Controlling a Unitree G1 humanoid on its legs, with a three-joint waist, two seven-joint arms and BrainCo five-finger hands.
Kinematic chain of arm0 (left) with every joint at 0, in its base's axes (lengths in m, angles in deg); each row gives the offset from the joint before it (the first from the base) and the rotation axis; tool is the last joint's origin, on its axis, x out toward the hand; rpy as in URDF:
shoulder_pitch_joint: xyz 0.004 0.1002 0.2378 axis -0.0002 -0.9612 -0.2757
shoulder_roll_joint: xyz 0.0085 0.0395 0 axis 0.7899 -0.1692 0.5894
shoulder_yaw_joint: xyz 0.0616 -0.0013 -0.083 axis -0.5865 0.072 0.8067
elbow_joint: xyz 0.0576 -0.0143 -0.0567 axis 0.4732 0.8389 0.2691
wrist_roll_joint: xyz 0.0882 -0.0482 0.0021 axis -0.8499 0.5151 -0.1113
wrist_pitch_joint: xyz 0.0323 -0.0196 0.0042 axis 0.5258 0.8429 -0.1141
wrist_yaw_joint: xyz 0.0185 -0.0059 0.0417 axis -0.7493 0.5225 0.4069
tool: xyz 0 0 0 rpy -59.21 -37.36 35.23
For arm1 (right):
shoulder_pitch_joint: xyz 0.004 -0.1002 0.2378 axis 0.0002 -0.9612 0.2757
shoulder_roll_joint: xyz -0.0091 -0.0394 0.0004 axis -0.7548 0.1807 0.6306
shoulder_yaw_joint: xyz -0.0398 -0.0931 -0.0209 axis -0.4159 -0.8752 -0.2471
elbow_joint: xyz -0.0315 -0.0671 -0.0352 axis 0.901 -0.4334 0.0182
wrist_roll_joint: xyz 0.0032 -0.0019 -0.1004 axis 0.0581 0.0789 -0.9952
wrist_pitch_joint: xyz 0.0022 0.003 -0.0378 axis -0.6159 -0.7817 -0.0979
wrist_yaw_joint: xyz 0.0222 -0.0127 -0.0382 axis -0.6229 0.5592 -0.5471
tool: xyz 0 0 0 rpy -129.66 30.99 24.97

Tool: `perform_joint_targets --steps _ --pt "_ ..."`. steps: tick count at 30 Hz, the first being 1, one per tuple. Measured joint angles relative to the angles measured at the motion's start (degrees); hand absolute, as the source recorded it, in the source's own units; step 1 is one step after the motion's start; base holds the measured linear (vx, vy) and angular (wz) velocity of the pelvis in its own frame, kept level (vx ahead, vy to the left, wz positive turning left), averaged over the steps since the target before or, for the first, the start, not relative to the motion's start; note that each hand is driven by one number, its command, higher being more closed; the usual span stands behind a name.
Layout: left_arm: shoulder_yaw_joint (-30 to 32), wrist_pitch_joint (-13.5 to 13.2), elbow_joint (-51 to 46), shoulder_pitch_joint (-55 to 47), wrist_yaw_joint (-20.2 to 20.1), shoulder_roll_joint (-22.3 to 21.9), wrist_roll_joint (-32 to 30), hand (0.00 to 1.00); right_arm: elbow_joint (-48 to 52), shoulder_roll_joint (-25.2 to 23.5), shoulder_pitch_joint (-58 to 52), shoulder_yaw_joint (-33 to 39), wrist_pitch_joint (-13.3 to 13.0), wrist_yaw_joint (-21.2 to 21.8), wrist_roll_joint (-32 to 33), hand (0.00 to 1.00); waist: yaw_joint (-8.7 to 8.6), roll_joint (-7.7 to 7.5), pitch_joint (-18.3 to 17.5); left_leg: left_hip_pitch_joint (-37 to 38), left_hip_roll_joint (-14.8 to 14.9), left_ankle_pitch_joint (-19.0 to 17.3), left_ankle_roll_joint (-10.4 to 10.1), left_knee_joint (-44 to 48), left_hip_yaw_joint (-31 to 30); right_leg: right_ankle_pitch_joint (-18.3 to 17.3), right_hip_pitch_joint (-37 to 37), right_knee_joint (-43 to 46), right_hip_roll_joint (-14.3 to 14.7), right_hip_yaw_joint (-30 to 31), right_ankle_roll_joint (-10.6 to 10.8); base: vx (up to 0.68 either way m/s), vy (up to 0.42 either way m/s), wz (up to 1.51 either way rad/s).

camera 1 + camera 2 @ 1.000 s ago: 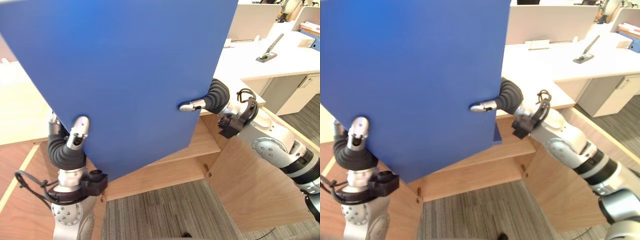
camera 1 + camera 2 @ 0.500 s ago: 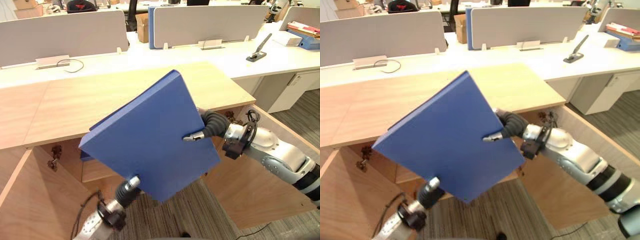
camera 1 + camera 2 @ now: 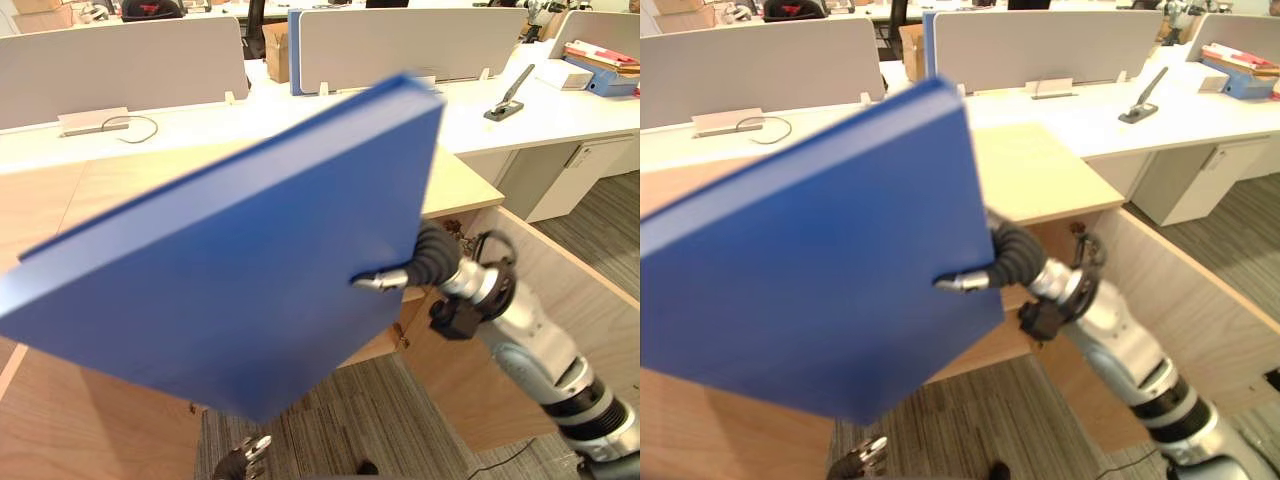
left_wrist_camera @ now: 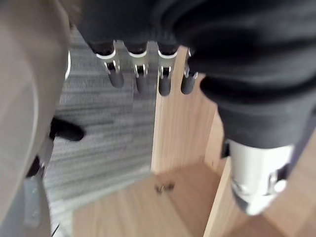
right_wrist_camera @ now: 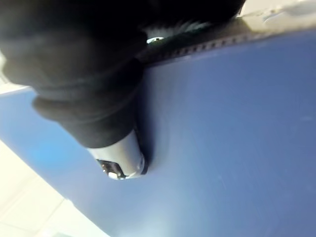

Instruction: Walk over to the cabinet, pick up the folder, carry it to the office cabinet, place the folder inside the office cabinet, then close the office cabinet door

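Observation:
A large blue folder (image 3: 220, 270) hangs tilted in the air in front of the wooden cabinet (image 3: 462, 188), its broad face toward me. My right hand (image 3: 412, 272) is shut on its right edge, thumb pressed on the face. The right wrist view shows that thumb, part of my right hand (image 5: 117, 157), flat against the blue folder (image 5: 237, 138). My left hand (image 3: 250, 462) hangs low below the folder, apart from it. In its wrist view, the left hand (image 4: 140, 79) has straight fingers holding nothing. The folder hides most of the cabinet's inside.
The cabinet's right door (image 3: 535, 330) stands open toward me, and another wooden door panel (image 3: 90, 420) is at the lower left. Grey carpet (image 3: 420, 430) lies between them. White desks with grey partitions (image 3: 130, 70) stand behind.
My left hand has let go of the folder's lower edge and dropped beneath it. The folder, held by the right hand alone, has swung up and closer to the camera.

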Motion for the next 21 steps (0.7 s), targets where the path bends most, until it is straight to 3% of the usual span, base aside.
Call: perform_joint_targets --steps 3,7,10,13,16,18,19,21 --pt "7.0 0.0 3.9 -0.3 2.5 -0.4 -1.2 0.00 -0.5 -1.7 -3.7 -3.3 0.1 0.4 -10.1 1.00 -0.03 -0.31 0.1 0.0 0.0 0.0 0.0 0.0 -0.1 0.0 0.0 0.0 -0.1 0.0 0.0 -0.04 0.017 0.01" --pt "13.5 -0.3 5.0 -1.9 7.3 -1.2 -5.2 0.00 -11.0 -3.3 -10.0 -8.6 -4.2 -2.1 -38.2 1.00 0.16 -1.09 0.3 -0.2 -0.1 0.0 0.1 0.1 -0.7 0.0 0.1 0.0 -0.4 -0.4 0.1 -0.05 0.012 0.05" --pt "15.7 -0.6 6.0 -1.8 9.7 -1.2 -8.7 0.00 -27.1 -3.1 -10.8 -16.6 -6.9 -5.0 -59.9 1.00 0.98 -1.14 0.6 -0.2 -0.3 0.0 0.1 0.1 -1.1 0.1 0.2 0.0 -0.8 -0.7 0.2 -0.05 0.021 0.07" --pt "16.5 -0.9 5.9 -1.2 11.0 -1.2 -11.4 0.00 -37.9 -3.0 -10.0 -19.9 -8.1 -5.8 -74.5 1.00 1.24 -0.86 1.6 -0.2 -0.5 0.1 0.3 0.1 -2.2 0.0 0.8 0.0 -1.0 -1.7 0.3 -0.04 0.014 0.14" --pt "16.2 -0.9 5.6 -0.8 11.7 -1.4 -13.2 0.00 -44.8 -4.7 -7.5 -18.9 -8.4 -6.2 -77.5 1.00 1.35 -0.66 2.4 -0.1 -0.7 0.2 0.3 0.1 -2.8 -0.3 0.8 0.0 -1.1 -2.1 0.7 -0.07 0.016 0.10" --pt "15.9 -1.2 2.7 -0.9 12.7 -2.3 -13.5 0.00 -50.6 -10.2 -7.7 -12.7 -6.6 -5.1 -75.9 1.00 1.24 -0.57 3.1 -0.9 -0.8 0.3 0.3 0.1 -4.8 -0.5 1.0 -0.1 -1.4 -3.6 0.9 -0.04 0.008 0.28" --pt "15.8 -1.4 1.8 -0.8 13.1 -2.7 -13.4 0.00 -52.1 -12.1 -8.0 -10.3 -5.1 -4.9 -72.9 1.00 1.25 -0.56 3.4 -1.0 -0.9 0.4 0.3 0.0 -5.2 -0.5 1.1 -0.1 -1.5 -3.8 1.0 -0.02 0.021 0.30" --pt "15.8 -1.8 -0.4 -0.9 13.4 -4.1 -13.4 0.00 -57.8 -18.7 -7.4 -0.7 0.0 -6.6 -57.6 1.00 1.54 0.00 3.9 -1.6 -1.1 0.5 0.4 0.0 -5.9 -0.5 1.0 0.0 -1.9 -4.6 1.0 0.00 0.039 0.18"
